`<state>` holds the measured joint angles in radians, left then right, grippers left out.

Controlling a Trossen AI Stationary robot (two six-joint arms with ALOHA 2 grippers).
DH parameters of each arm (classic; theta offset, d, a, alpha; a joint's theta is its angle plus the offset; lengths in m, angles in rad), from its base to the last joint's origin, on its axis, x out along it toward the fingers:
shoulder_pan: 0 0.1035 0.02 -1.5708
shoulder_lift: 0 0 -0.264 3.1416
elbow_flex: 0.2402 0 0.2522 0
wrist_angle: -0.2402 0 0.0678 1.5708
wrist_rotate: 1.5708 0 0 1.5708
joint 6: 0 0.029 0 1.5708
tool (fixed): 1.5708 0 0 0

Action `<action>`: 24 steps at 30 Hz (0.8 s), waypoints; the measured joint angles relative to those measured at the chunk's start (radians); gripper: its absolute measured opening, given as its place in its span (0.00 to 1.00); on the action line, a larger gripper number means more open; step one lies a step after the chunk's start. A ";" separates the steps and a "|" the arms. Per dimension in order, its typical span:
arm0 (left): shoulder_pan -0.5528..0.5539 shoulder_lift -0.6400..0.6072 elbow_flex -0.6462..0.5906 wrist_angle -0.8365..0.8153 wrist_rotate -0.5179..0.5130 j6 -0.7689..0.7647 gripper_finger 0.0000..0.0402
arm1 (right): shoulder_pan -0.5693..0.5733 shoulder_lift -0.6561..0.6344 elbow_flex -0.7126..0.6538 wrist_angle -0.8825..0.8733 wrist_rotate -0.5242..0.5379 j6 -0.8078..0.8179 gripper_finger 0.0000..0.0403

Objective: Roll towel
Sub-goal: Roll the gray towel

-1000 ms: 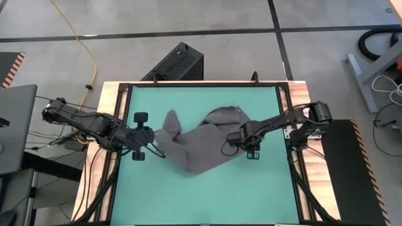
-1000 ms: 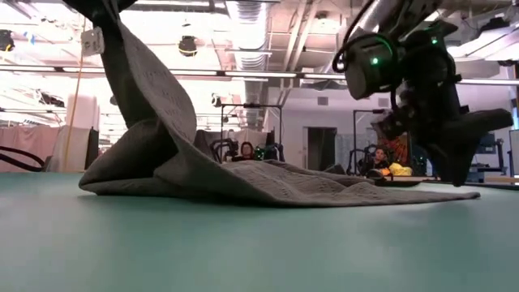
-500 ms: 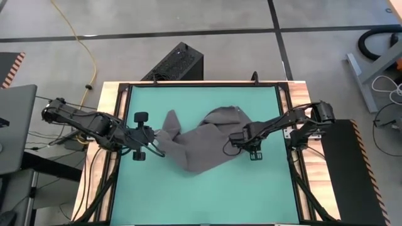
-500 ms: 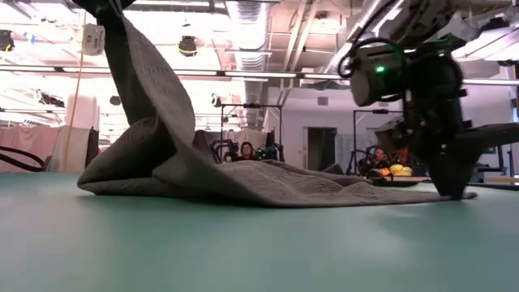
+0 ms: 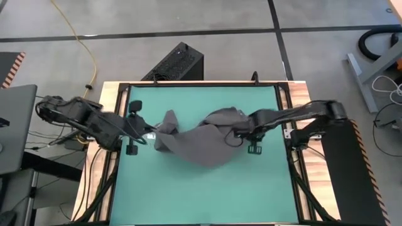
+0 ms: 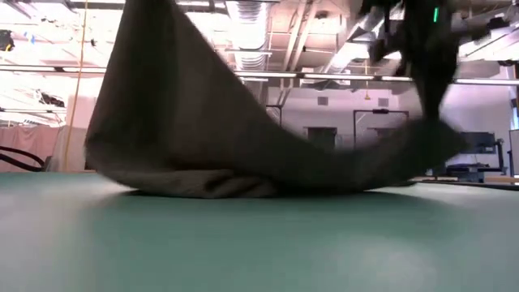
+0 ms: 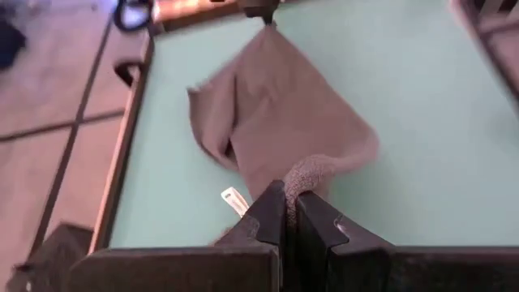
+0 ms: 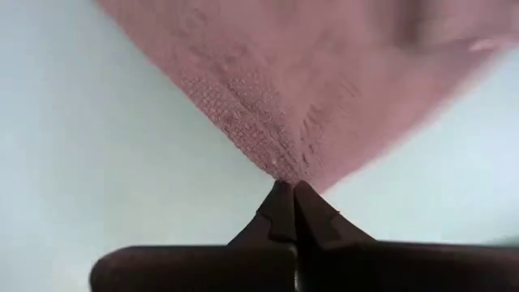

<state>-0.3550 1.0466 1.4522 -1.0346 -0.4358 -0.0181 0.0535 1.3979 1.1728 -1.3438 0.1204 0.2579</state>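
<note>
Holding the towel (image 5: 198, 141) at opposite ends, both end effectors are pinched shut on it above the green mat (image 5: 207, 191) of the bench. Left end effector (image 7: 285, 212) grips a bunched corner near the mat's left edge; right end effector (image 8: 292, 212) grips the corner nearer the right edge. In the low view the cloth hangs between the lifted ends, its middle sagging onto the mat.

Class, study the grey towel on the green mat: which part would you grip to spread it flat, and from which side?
Probably the corners, each from its own outer side. The towel is crumpled mid-mat; the left gripper and right gripper are each shut on a thin, pointed corner, which narrow fingers can pinch, and the cloth sags between them.
</note>
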 joint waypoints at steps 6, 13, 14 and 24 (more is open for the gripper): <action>-0.026 0.000 0.174 0.001 0.006 0.037 0.00 | 0.114 -0.213 0.277 -0.089 0.110 0.259 0.01; -0.103 0.000 0.328 0.024 0.012 0.098 0.00 | 0.400 -0.330 0.543 -0.015 0.337 0.357 0.01; -0.117 0.000 0.347 0.031 0.013 0.113 0.00 | 0.439 -0.335 0.566 0.011 0.364 0.339 0.01; -0.249 0.030 0.493 0.195 0.159 0.300 0.00 | 0.698 -0.317 0.686 0.321 0.374 -0.012 0.01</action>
<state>-0.6037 1.0764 1.9449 -0.8399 -0.2767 0.2814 0.7517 1.0807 1.8591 -1.0230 0.4948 0.2458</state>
